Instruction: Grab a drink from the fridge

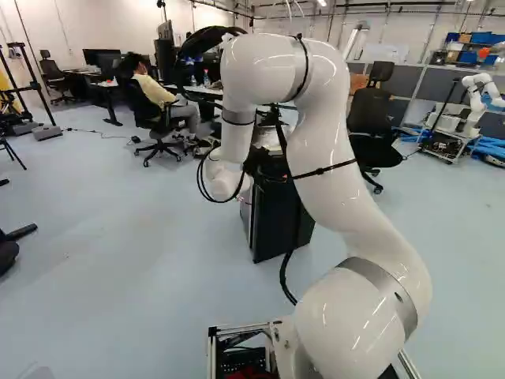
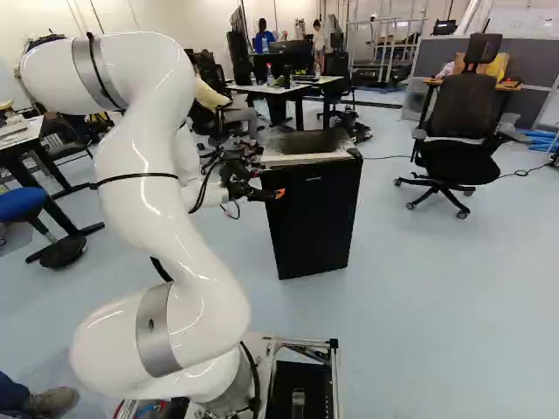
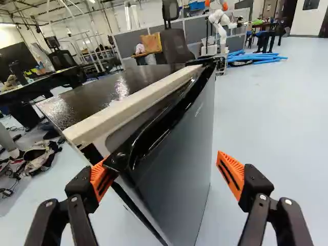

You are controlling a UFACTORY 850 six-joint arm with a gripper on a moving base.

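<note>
1. We see the arm (image 1: 347, 197) in smooth, glossy white, with a satin, metal-looking band (image 2: 155, 327).
2. We find the fridge top (image 3: 102, 97) dark and shiny, and its door (image 3: 179, 154) smooth, glossiest along the upper edge.
3. Our end effector (image 2: 276, 194) looks matt black, its orange pads (image 3: 231, 171) ridged.
4. We notice smooth flooring (image 3: 266, 118), faintly sheened.

At your twelve o'clock, the fridge (image 2: 314, 223) is black with a cream strip (image 3: 136, 101); your fingers (image 2: 260, 195) wear orange pads (image 3: 236, 165).
</note>
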